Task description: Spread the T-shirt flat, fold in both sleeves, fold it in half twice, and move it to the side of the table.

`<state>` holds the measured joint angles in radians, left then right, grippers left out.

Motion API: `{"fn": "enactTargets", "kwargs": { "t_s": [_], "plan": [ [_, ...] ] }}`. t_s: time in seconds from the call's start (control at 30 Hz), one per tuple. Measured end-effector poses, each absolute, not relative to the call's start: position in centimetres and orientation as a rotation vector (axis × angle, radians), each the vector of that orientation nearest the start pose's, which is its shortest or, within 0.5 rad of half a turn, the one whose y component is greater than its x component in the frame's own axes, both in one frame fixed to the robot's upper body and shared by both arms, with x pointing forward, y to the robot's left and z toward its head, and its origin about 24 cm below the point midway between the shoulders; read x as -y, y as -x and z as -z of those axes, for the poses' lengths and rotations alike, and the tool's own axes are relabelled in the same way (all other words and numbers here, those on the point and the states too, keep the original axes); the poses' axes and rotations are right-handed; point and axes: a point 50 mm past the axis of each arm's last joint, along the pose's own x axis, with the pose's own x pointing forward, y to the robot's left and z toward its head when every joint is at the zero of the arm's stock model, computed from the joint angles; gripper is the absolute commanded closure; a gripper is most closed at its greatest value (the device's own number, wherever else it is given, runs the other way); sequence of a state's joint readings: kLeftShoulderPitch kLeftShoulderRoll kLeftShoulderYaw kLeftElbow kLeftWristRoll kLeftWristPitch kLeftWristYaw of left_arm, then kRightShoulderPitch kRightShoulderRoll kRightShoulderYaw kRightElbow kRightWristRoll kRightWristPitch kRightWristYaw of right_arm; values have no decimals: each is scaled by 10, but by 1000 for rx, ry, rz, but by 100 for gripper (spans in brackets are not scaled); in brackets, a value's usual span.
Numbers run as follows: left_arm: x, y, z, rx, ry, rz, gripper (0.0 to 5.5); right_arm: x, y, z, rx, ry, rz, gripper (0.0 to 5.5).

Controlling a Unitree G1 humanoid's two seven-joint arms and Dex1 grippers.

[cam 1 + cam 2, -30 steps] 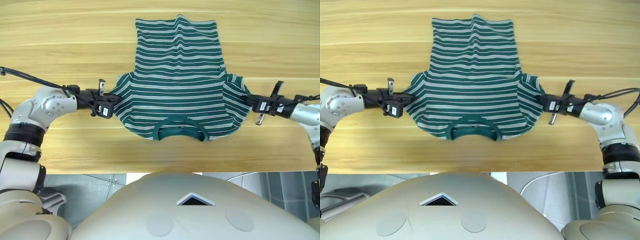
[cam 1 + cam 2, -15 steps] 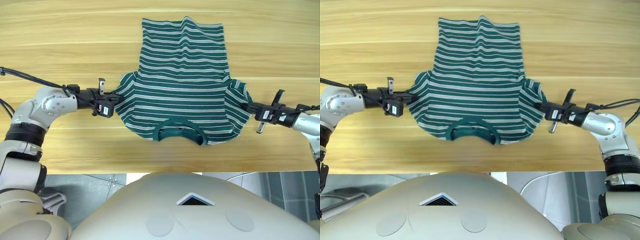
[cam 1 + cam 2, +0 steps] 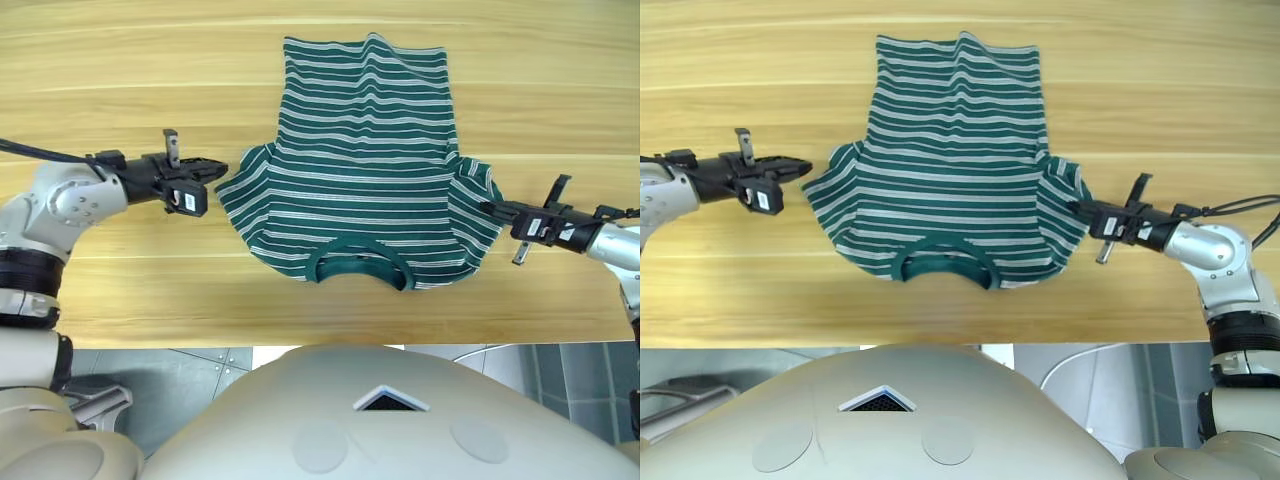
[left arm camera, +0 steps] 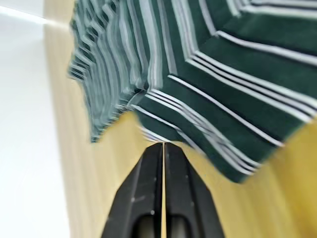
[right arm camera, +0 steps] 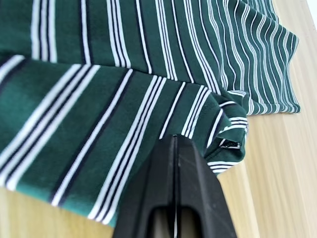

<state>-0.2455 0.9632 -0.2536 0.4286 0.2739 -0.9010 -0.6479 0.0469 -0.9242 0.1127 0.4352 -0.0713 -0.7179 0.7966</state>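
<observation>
Left claw sits left of centre in the head views, low over the wooden table. We see its fingers pressed together, narrow. The tip is right at the hem of the left sleeve; no cloth is pinched.

The green-and-white striped T-shirt lies mid-frame on the table, running from top centre down to centre. The collar is at the lower end and the bottom hem at the upper end. The body is mostly flat with a few wrinkles. Both sleeves are short and bunched, the left one drawn out to a point.

Right claw is right of centre, also low over the table. Its fingers are closed narrow with the tip on the right sleeve, and the cloth looks nipped there.
</observation>
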Motion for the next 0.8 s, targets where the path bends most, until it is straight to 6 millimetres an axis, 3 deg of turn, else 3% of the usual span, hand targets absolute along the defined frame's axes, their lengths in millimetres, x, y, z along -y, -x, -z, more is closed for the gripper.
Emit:
{"fn": "enactTargets", "kwargs": {
  "t_s": [0.1, 0.3, 0.5, 0.8],
  "plan": [
    [-269, -246, -105, 113, -1330, 1069, 433, 294, -201, -43, -241, 978, -1010, 550],
    [-281, -224, -77, -81, -1393, 1168, 336, 292, -201, -41, -231, 969, -1003, 550],
    [-274, -217, -58, -84, -1392, 1199, 336, 290, -203, -40, -221, 962, -1002, 550],
    [-268, -232, -49, -76, -1467, 1175, 336, 288, -202, -39, -218, 955, -1003, 550]
  ]
}}
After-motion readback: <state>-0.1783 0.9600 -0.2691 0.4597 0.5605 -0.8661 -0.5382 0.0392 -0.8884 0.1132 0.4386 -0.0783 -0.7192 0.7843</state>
